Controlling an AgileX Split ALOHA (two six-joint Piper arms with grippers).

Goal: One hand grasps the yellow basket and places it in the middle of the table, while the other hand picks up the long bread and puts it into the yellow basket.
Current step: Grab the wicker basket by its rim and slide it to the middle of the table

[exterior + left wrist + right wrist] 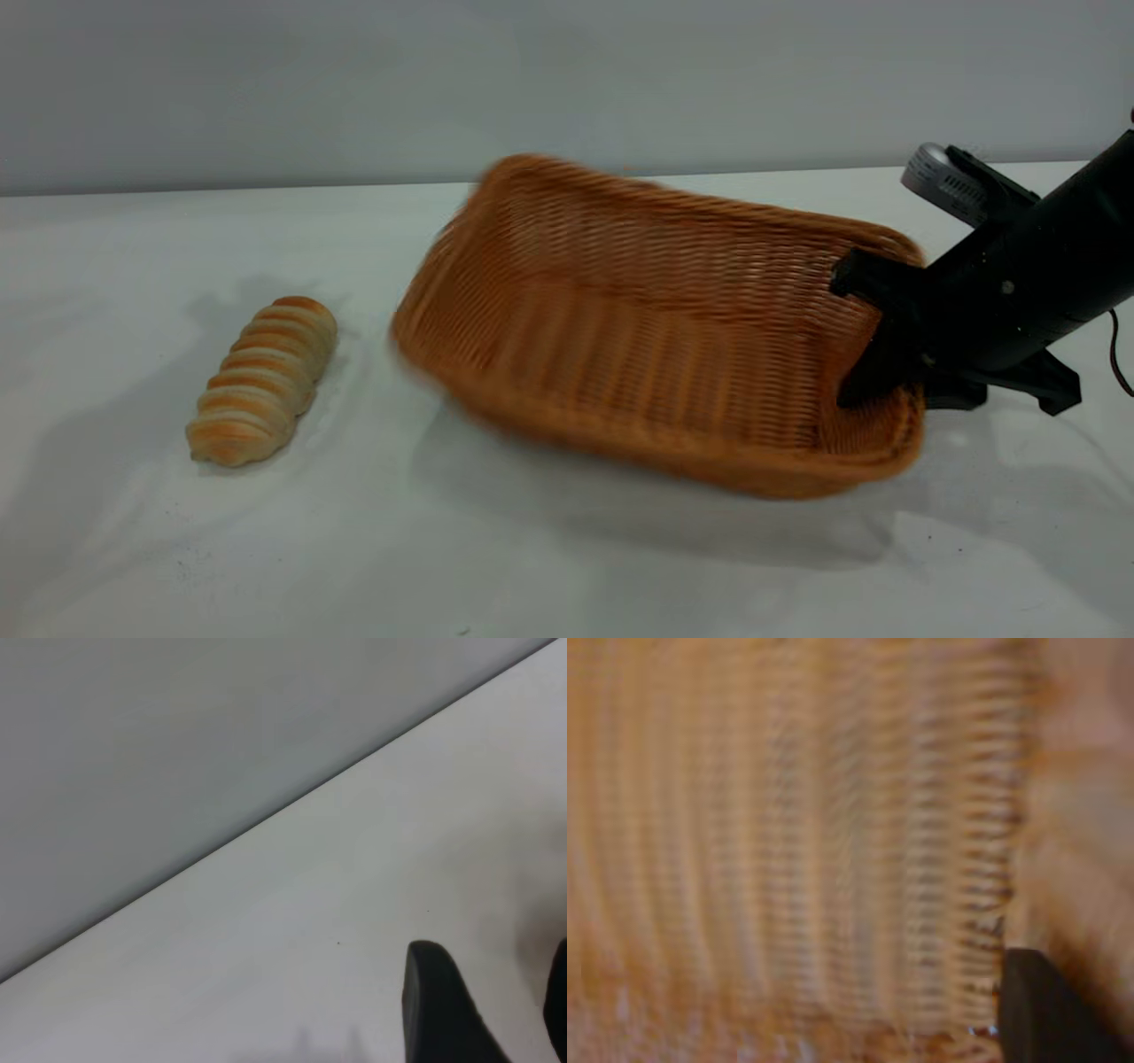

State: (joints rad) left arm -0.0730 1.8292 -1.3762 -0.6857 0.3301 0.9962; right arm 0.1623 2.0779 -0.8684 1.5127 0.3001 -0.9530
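The yellow basket, orange-tan wicker, is tilted near the table's middle, its left end raised and blurred. My right gripper is shut on the basket's right end wall, with one finger inside and one outside. In the right wrist view the weave of the basket fills the picture, with one dark finger against it. The long bread lies on the white table at the left, clear of the basket. My left gripper is open and empty above bare table; it is out of the exterior view.
A grey wall stands behind the table's far edge. Bare tabletop lies in front of the basket and the bread. The right arm reaches in from the right edge.
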